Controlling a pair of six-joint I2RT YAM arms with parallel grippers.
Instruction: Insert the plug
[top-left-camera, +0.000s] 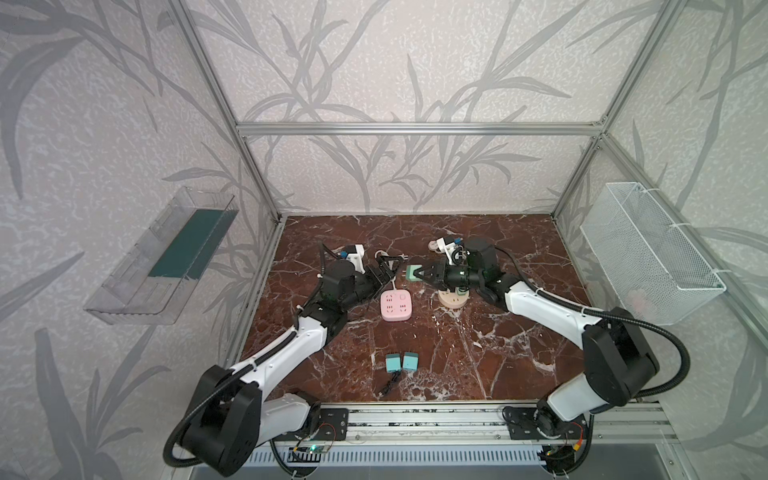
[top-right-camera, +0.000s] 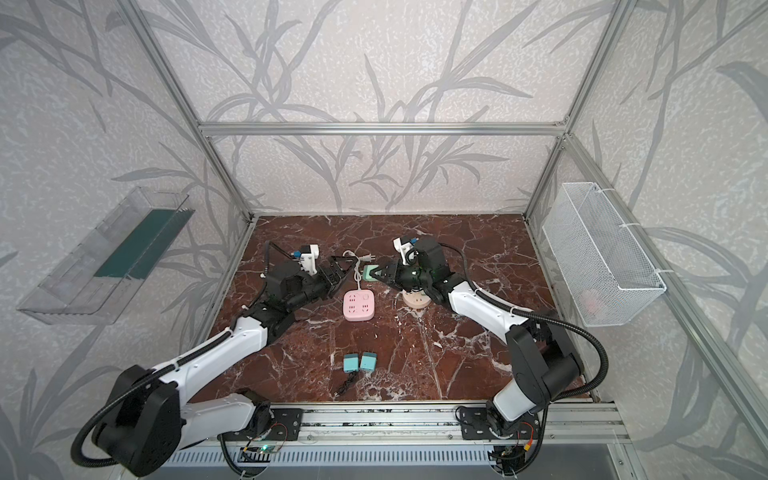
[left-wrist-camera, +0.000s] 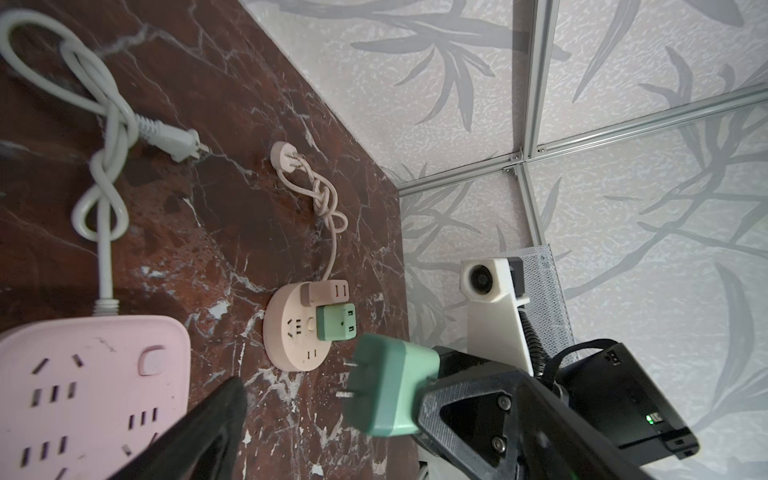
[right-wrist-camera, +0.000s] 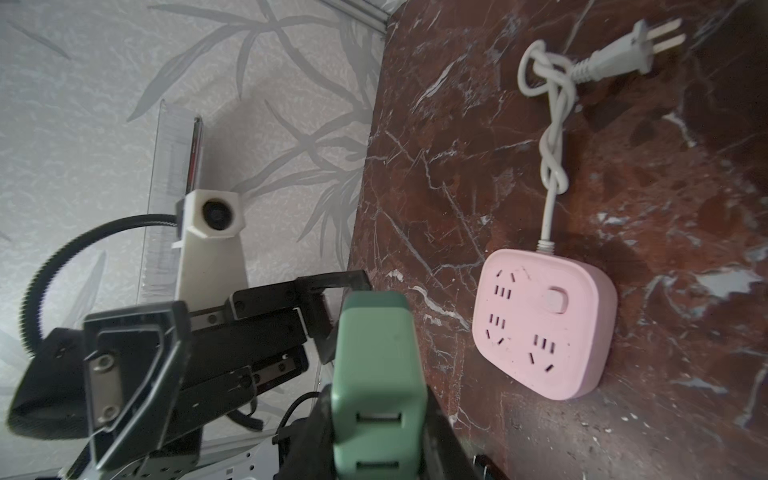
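My right gripper (top-left-camera: 419, 273) (top-right-camera: 375, 274) (right-wrist-camera: 378, 434) is shut on a green plug (top-left-camera: 412, 273) (top-right-camera: 367, 273) (left-wrist-camera: 390, 390) (right-wrist-camera: 374, 353), gripping its end with the two USB ports. The plug hangs above the table, just behind the pink power strip (top-left-camera: 396, 305) (top-right-camera: 360, 305) (left-wrist-camera: 83, 374) (right-wrist-camera: 540, 328). Its two prongs point toward my left arm. My left gripper (top-left-camera: 392, 269) (top-right-camera: 347, 270) (left-wrist-camera: 332, 399) stands wide open around the plug's prong end. One of its fingers (left-wrist-camera: 478, 409) is beside the plug's body, the other well apart from it.
A round beige socket (top-left-camera: 453, 300) (left-wrist-camera: 291, 336) lies under the right arm, with a beige and a green adapter plugged in. The strip's white cord and plug (left-wrist-camera: 174, 143) (right-wrist-camera: 623, 54) lie behind it. Two teal plugs (top-left-camera: 401, 361) and a black cable (top-left-camera: 388, 384) lie near the front.
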